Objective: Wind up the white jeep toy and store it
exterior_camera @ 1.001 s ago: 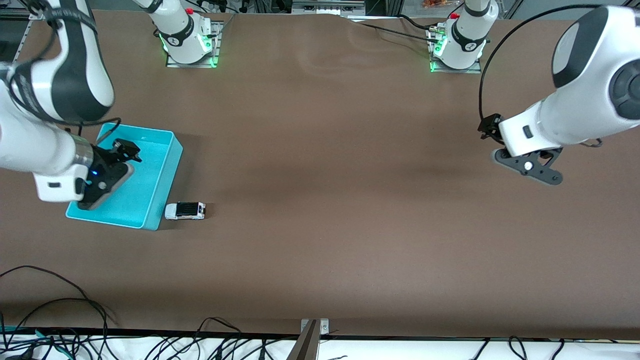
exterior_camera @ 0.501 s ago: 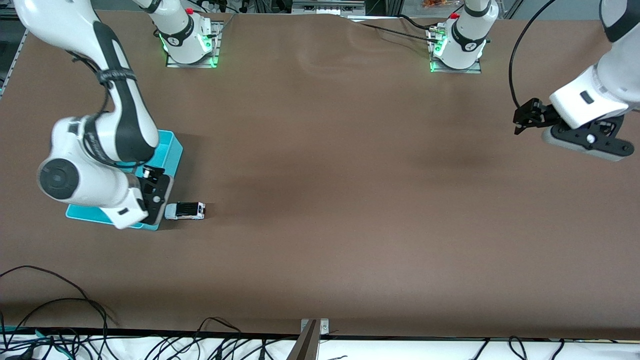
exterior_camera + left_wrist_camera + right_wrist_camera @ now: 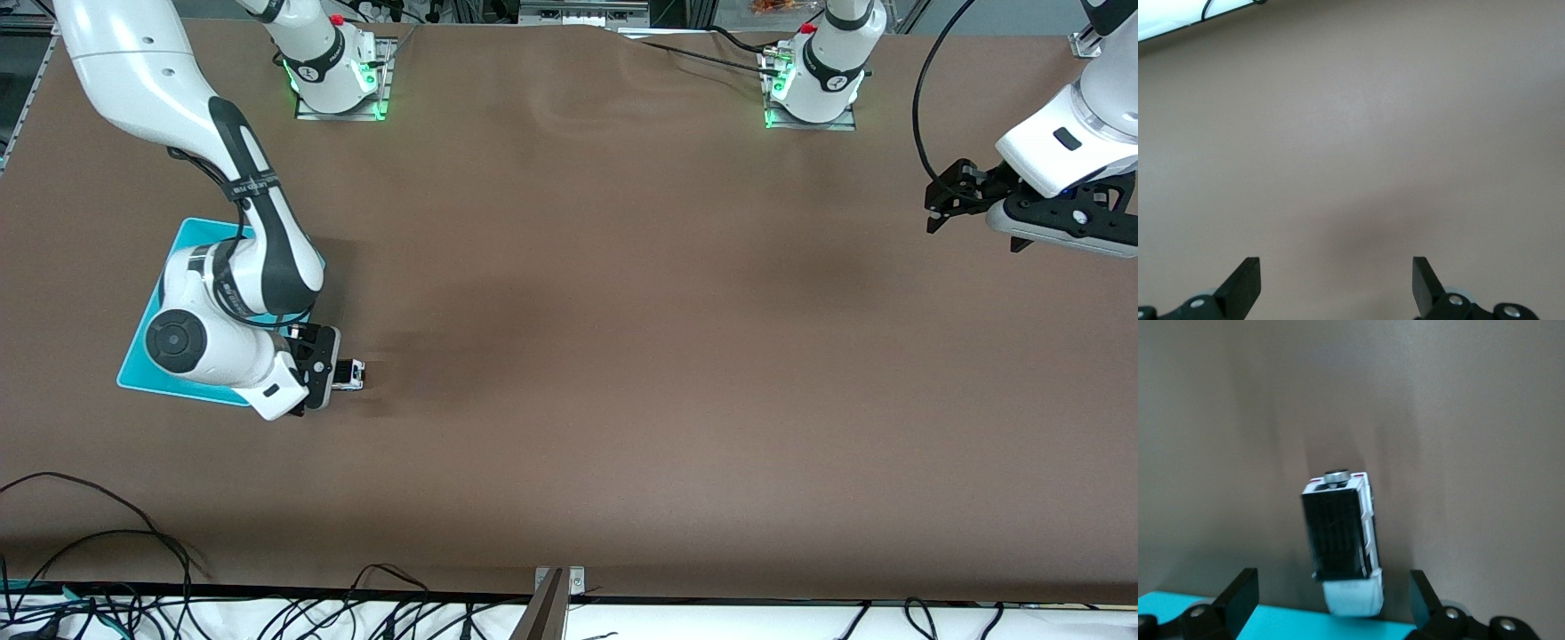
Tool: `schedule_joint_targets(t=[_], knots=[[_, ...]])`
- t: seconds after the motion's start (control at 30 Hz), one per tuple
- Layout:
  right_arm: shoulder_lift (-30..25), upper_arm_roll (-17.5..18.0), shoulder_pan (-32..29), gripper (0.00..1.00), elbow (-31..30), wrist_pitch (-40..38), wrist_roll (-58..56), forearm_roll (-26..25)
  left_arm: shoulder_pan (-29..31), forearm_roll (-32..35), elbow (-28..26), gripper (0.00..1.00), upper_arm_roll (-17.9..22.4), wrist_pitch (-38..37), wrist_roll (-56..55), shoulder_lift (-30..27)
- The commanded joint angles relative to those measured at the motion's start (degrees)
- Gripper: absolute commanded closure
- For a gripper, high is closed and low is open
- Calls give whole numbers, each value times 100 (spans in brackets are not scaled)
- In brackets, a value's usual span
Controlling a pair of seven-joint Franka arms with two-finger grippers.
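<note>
the right gripper, jaws spread wide and empty, is hovering over the small boxy white jeep toy with black roof, just beside the cyan plastic bin. it should centre and straddle the body squarely before closing. the left gripper, equally wide and empty, is waiting over bare brown table.

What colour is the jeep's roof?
Black, on the white jeep toy; clearest in the right wrist view.

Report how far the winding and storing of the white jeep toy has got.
Done: nothing visible; the white jeep toy sits on the table beside the cyan bin, outside it. In hand: the right gripper hovers open over the jeep, not gripping. The left gripper waits open over bare table at its own end. Left: grasping, winding, placing in the bin.
</note>
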Motion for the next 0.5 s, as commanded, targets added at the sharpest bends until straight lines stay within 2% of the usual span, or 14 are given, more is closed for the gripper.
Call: schedule_joint_targets(t=[0.0,0.23,0.47], knots=[[-107,35,-28,0,-510,576,-179,68,6,-474,-142,0,65,-111,-339,-118],[-116,35,-37,2,-809,920,-188,59,67,-546,-11,0,56,-321,-612,-66],[-142,35,-20,55,-809,920,-337,59,50,-537,25,0,21,-568,-1403,-57]])
